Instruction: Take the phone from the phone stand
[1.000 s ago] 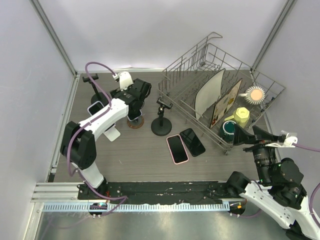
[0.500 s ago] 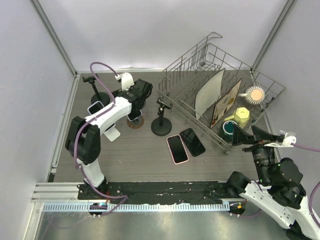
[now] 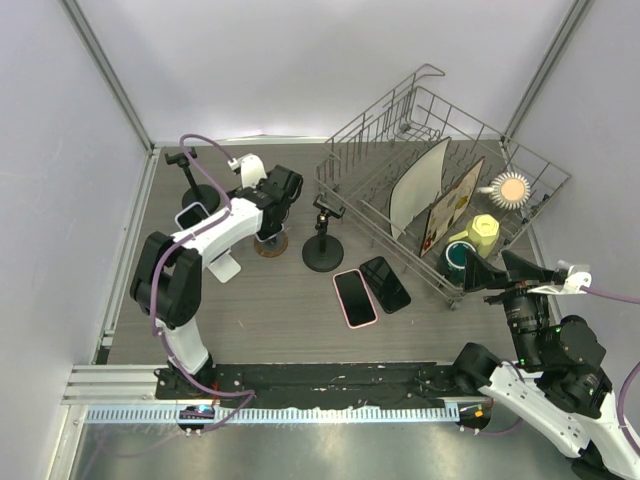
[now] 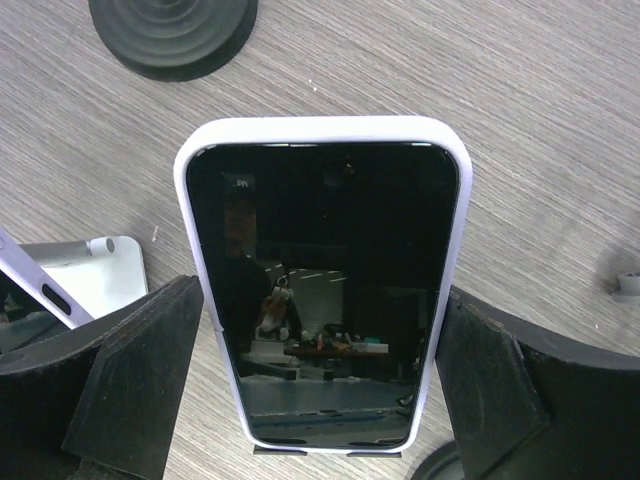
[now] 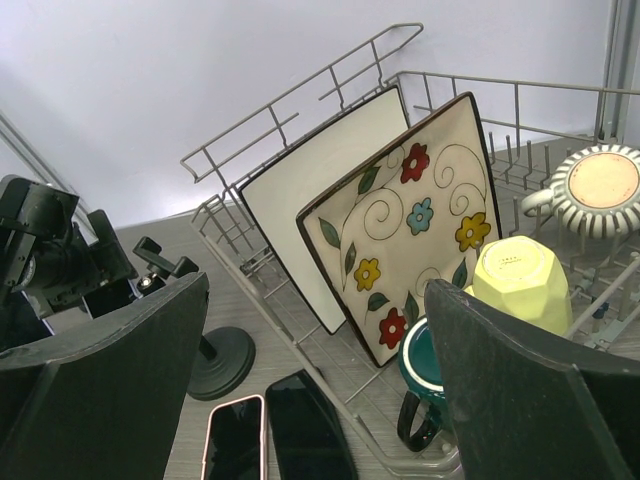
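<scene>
At your far left in the top view, a spare phone (image 3: 190, 213) sits tilted, and a white stand (image 3: 225, 268) stands a little nearer to you. Just right of these, your left gripper (image 4: 320, 300) hangs over the stand (image 3: 268, 246), the one with the brown round foot. Its jaws are spread wide, with one finger on each side of the phone (image 4: 320, 220) and just beside its long edges. You cannot tell from the wrist view whether either pad touches the case.

The phone has a pale case, and its dark screen faces the wrist camera. Its long axis runs up and down that view, in line with the fingers. Its upper end points away from the wrist, toward a black base (image 4: 170, 30) on the table, and its lower end rests on a small lip at the bottom of the view. From above you can see only one end of the phone, because the gripper covers the rest.

Further right stands a black stand (image 3: 322, 250). Near it, a pink phone (image 3: 354, 297) and a black phone (image 3: 385, 284) lie flat side by side. Beyond them is the rack (image 3: 362, 172), which holds plates and mugs. At your far right, the right gripper (image 3: 490, 272) hovers by the rack's near corner, jaws wide and holding nothing.
</scene>
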`<action>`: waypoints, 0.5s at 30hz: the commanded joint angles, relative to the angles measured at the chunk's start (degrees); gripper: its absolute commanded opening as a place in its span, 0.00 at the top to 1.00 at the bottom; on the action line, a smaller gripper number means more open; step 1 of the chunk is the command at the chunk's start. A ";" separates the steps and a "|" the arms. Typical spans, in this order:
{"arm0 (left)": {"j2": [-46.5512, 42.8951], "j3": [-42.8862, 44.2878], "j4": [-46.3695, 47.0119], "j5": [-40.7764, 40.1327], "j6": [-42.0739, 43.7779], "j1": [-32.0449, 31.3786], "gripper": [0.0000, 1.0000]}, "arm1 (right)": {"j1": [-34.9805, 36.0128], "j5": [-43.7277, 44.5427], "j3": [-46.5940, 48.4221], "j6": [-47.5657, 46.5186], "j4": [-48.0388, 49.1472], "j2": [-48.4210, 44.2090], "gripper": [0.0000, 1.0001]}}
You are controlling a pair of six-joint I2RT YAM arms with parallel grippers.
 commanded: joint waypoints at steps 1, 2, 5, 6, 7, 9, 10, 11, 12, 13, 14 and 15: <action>-3.95 -1.12 2.20 -0.04 -2.30 0.16 0.07 | -0.08 -0.73 -0.27 -0.66 2.19 1.33 0.06; -4.30 -1.29 2.28 -0.04 -2.39 0.16 0.09 | -0.08 -0.81 -0.27 -0.75 2.19 1.33 0.06; -5.45 -1.56 2.37 0.57 -2.39 0.25 0.19 | -0.08 -0.81 -0.27 -0.75 2.19 1.24 0.06; -5.80 -1.56 2.46 0.83 -2.39 0.25 0.25 | -0.08 -0.81 -0.27 -0.75 2.19 1.24 0.06; -6.15 -1.56 2.46 1.36 -2.39 0.25 0.29 | -0.08 -0.81 -0.27 -0.75 2.19 1.16 0.06; -7.20 -1.56 2.37 1.80 -2.30 0.25 0.36 | -0.08 -0.81 -0.27 -0.75 2.19 0.98 0.06; -7.64 -1.56 2.46 2.32 -2.04 0.25 0.38 | -0.08 -0.90 -0.36 -0.75 2.19 1.07 0.06; -8.43 -1.38 2.46 2.59 -1.78 0.25 0.40 | -0.08 -0.90 -0.36 -0.75 2.10 1.07 0.06; -8.70 -1.21 2.37 2.85 -1.43 0.25 0.46 | -0.08 -0.99 -0.36 -0.84 2.10 1.07 0.06; -9.05 -0.68 2.11 3.20 -1.16 0.16 0.48 | 0.01 -0.99 -0.36 -0.75 2.19 0.98 0.06; -9.57 -0.33 1.76 3.56 -0.64 0.16 0.51 | -0.08 -1.08 -0.36 -0.75 2.19 1.07 0.06; -10.01 0.11 1.50 3.73 -0.37 0.07 0.55 | -0.08 -1.16 -0.36 -0.75 2.19 1.07 0.06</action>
